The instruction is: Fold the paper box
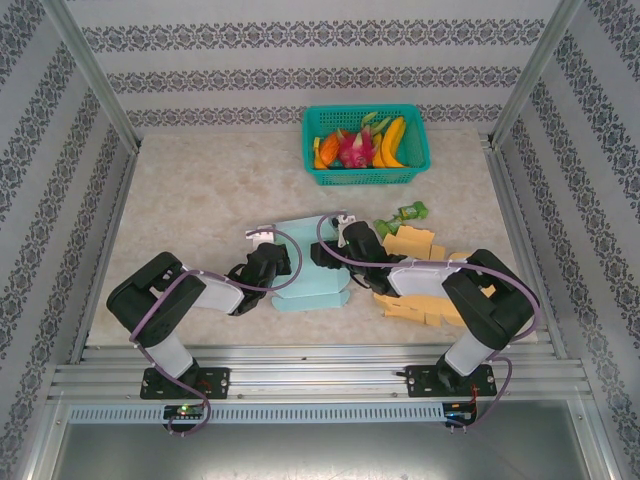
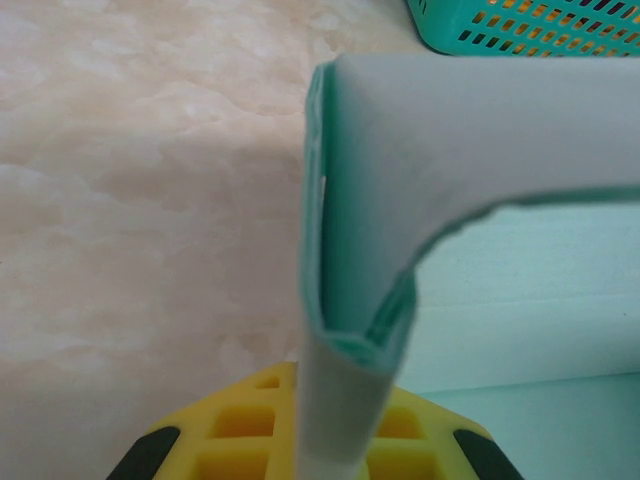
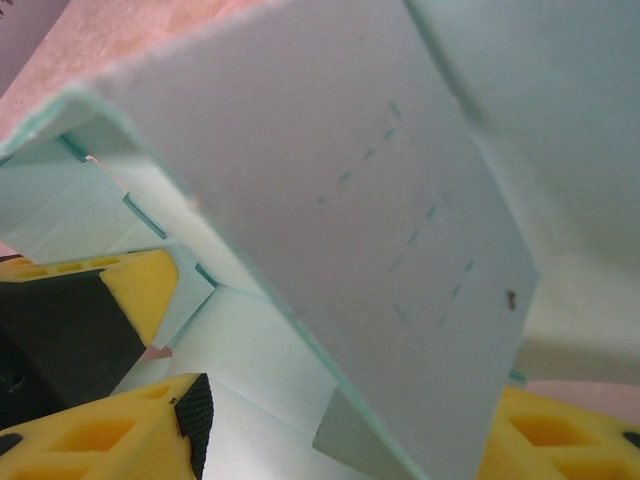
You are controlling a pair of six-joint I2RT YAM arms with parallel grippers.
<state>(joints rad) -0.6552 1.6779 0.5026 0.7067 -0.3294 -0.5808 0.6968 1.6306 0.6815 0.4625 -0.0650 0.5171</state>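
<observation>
The paper box (image 1: pixel 310 265) sits in the middle of the worktop (image 1: pixel 200 190), right between the two arms, and we'd call it maybe halfway. In the left wrist view one panel of the box (image 2: pixel 480 130) stands up and curls over at the top, and its edge is doubled back into a tight crease. In the right wrist view another big panel (image 3: pixel 330 200) is tilted up, with the slots and little tabs below it all loose. So the walls are coming up, but nothing looks locked in. By our guess the tabs and the closing flaps are what's left.

The left fingers (image 2: pixel 200 435) are shut tight on that doubled edge, which runs straight down between them. The right fingers (image 3: pixel 130 285) stand wide on either side of the tilted panel – we see gaps, so no pinch on it as far as we can tell.

Pose-wise, the left arm (image 1: pixel 170 295) has its elbow out to the left and reaches in low at the box's left side. The right arm (image 1: pixel 480 300) mirrors it, reaching across some tan cardboard pieces (image 1: pixel 415 245) to the right side. The green fruit basket (image 1: pixel 365 177) sits well behind – not involved.
</observation>
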